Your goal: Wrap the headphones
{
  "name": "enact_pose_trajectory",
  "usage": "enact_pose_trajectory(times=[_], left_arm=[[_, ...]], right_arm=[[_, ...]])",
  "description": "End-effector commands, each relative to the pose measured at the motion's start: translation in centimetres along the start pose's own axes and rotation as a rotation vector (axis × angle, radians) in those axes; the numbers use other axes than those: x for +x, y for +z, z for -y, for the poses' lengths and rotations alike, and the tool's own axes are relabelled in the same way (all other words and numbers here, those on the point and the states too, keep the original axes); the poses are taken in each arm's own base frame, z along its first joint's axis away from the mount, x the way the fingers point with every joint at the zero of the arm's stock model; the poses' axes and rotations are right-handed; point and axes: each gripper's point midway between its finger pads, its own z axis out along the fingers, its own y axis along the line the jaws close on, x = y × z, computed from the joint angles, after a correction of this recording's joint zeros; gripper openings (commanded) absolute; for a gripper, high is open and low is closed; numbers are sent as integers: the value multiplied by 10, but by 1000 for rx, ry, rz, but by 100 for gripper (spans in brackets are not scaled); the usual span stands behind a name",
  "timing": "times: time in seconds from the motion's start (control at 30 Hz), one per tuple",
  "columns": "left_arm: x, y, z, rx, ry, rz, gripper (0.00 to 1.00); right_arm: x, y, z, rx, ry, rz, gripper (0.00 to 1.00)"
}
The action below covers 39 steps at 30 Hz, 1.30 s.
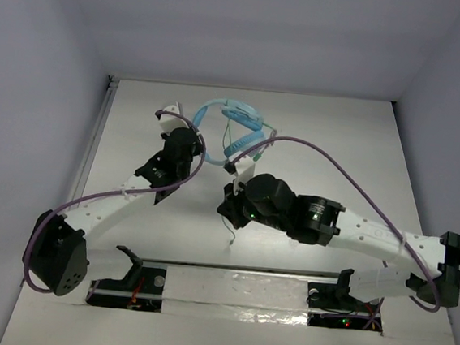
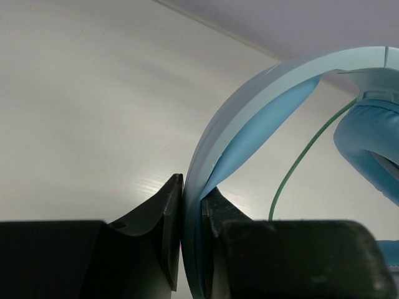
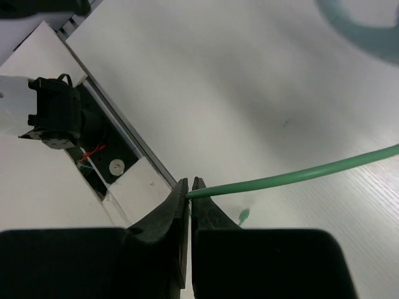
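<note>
Now the left gripper (image 2: 190, 205) is clamped on the headband (image 2: 249, 93) of the headphones (image 1: 234, 112), at the table's (image 1: 345, 159) 12 o'clock; the right gripper (image 3: 189, 187), pinched shut on the cable (image 3: 299, 174), sits at their 6 o'clock, cable stretching between.

Headphones (image 2: 262, 81) light blue, headband padding deeper blue; cable (image 3: 299, 176) green; table (image 1: 356, 128) under headphones plain white; robot cables (image 1: 329, 154) beside headphones purple; left gripper (image 2: 190, 205), right gripper (image 3: 189, 187) black

Right of the left hand (image 2: 192, 187), an earcup (image 2: 368, 143) of the headphones (image 2: 262, 112) is cut off. Beyond the right hand (image 3: 191, 182) the cable (image 3: 299, 176) runs off-frame, headphones blurred.
</note>
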Motion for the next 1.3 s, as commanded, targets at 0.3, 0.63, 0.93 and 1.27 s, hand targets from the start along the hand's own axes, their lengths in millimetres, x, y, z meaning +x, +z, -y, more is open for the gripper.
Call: enact_pose_trajectory(times=[0.3, 0.63, 0.93, 1.27], left_arm=[[20, -25, 29, 124, 197, 15, 0], [82, -51, 46, 210, 401, -169, 0], [103, -71, 38, 249, 399, -277, 0], [117, -110, 58, 392, 448, -386, 0]], right_arm=[[-47, -61, 39, 225, -168, 3, 0], [-75, -63, 79, 492, -306, 16, 0], [-80, -70, 126, 664, -235, 63, 0], [-81, -59, 174, 793, -186, 124, 5]])
